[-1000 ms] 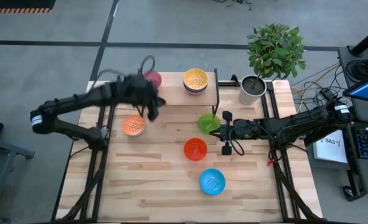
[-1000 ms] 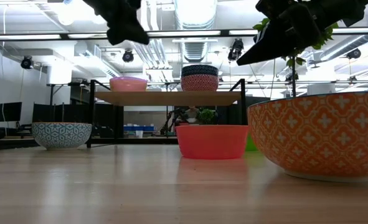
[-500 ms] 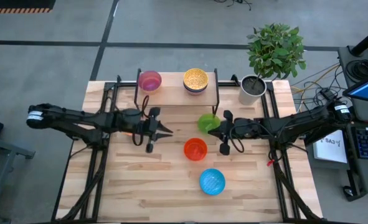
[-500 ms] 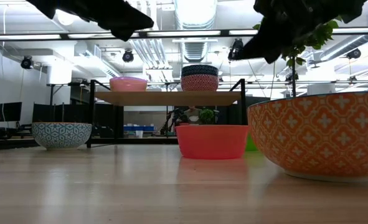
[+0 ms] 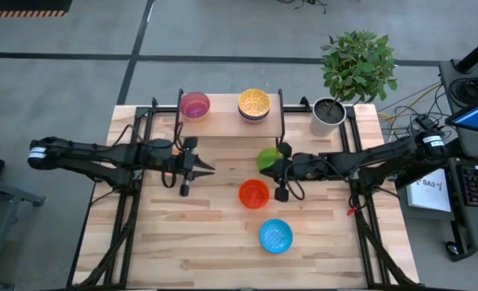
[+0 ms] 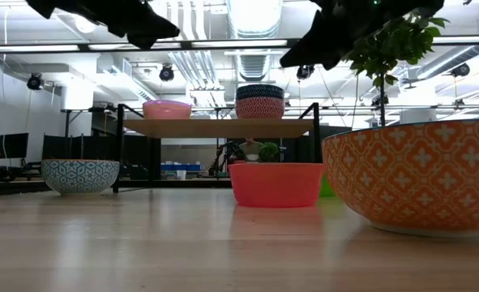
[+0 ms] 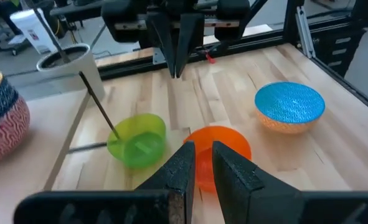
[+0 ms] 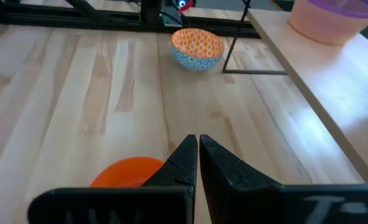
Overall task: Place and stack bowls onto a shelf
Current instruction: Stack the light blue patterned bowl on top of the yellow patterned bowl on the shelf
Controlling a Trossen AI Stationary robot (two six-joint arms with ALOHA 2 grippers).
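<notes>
The shelf stands at the table's far side. On it rest a purple bowl and a speckled yellow bowl on top of a stack. On the table are a green bowl, a red bowl and a blue bowl. A patterned bowl lies under my left arm. My left gripper hovers left of the red bowl with only a narrow slit between its fingers and nothing in it. My right gripper is shut and empty, above the gap between the green and red bowls. The two point at each other.
A grey pot with a green plant stands at the far right corner beside the shelf. Bare tabletop lies along the near edge and at the near left. The shelf's black legs rise just beyond the green bowl.
My left gripper has swung from beside the shelf's left end toward the near side and down. It has levelled out over the patterned bowl and now points at the table's right edge. My right gripper has moved a little toward the table's left. No bowl has moved.
</notes>
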